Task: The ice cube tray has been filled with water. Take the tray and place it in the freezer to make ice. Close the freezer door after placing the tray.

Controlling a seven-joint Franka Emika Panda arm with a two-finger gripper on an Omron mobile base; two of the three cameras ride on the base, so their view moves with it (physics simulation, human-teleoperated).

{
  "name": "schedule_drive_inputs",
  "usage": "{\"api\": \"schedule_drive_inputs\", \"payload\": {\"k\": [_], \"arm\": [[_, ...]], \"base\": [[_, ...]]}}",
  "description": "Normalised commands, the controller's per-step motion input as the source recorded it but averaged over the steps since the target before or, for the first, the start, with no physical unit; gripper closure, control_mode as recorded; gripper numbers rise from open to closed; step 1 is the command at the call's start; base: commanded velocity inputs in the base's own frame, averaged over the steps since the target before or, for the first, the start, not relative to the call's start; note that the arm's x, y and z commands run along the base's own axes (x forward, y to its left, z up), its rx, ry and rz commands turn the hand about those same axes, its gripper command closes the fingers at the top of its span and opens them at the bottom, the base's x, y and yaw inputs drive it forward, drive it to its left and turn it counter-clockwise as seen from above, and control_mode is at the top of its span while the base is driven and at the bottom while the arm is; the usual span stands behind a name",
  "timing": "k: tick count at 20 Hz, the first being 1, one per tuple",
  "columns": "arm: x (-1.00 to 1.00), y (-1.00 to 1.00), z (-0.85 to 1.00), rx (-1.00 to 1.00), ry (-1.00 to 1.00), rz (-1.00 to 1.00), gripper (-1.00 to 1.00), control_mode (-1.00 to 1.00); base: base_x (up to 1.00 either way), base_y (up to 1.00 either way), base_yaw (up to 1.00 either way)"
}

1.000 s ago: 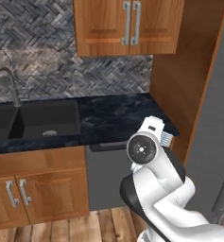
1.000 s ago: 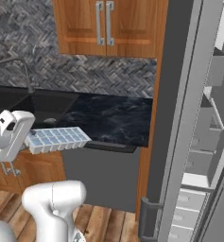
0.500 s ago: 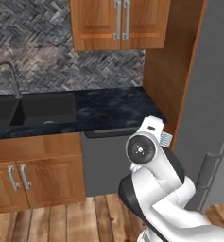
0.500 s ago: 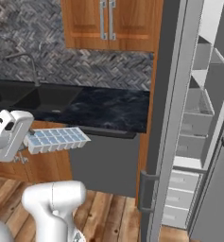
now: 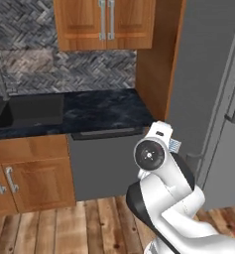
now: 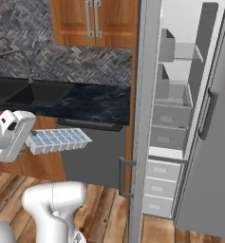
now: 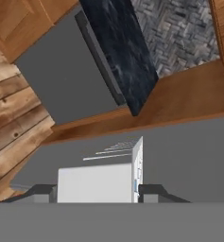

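The ice cube tray [image 6: 59,140] is a white strip of pale blue water cells [image 6: 61,137], held level in the air in front of the dishwasher. My gripper [image 6: 29,143] is shut on its left end. In the hand view the tray [image 7: 97,182] runs away from the camera between my two fingertips [image 7: 43,191], and the gripper [image 7: 97,194] is clamped on it. One corner of the tray [image 5: 174,145] peeks out behind my wrist. The freezer [image 6: 180,99] stands open to the right. Its door [image 6: 143,118] is edge-on, and its outer face [image 5: 203,84] faces the tray.
A dark grey dishwasher [image 5: 106,158] sits under the black counter [image 5: 89,111], with a sink [image 5: 29,109] to the left and wooden cabinets [image 5: 104,22] above. The other fridge door [image 6: 213,156] with a bar handle [image 6: 206,114] flanks the opening. A wood floor [image 5: 89,223] lies below.
Both base views have slid toward the fridge, so the base has driven right. The open freezer now looks larger and nearer. The tray stays level in the shut gripper.
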Motion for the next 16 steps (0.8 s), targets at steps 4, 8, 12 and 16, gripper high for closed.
{"api": "schedule_drive_inputs", "payload": {"k": [4, 8, 12, 16], "arm": [[0.00, 0.00, 0.00, 0.00, 0.00, 0.00, 1.00, 1.00], [0.00, 0.00, 0.00, 0.00, 0.00, 0.00, 1.00, 1.00], [0.00, 0.00, 0.00, 0.00, 0.00, 0.00, 1.00, 1.00], [0.00, 0.00, 0.00, 0.00, 0.00, 0.00, 1.00, 1.00]], "base": [[-0.86, 0.00, 0.02], [-0.78, 0.00, 0.04], [-0.61, -0.26, 0.00], [-0.30, -0.48, 0.00]]}}
